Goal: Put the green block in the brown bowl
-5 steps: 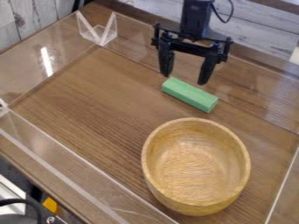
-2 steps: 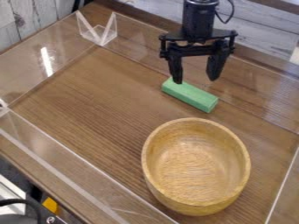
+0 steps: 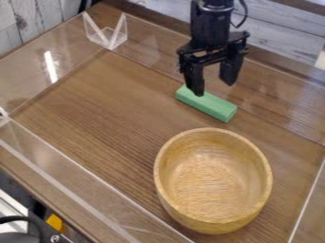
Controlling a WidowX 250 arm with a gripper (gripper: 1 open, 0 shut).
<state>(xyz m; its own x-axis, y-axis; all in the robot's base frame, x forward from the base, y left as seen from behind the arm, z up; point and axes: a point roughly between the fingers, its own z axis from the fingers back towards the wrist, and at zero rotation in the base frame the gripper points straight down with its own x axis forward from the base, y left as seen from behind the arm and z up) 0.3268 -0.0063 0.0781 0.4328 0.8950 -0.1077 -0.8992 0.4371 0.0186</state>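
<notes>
Gripper hangs spread wide, empty, over the green block. Block looks light and rigid; pinch its long sides mid-length.

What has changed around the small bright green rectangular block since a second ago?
The black two-finger gripper has rolled about its vertical axis and come down slightly over the left end of the small bright green rectangular block. Its jaws are open as before, and nothing has been gripped. The block lies where it was on the wooden table, and the large round light-brown wooden bowl has not moved and is empty.
</notes>
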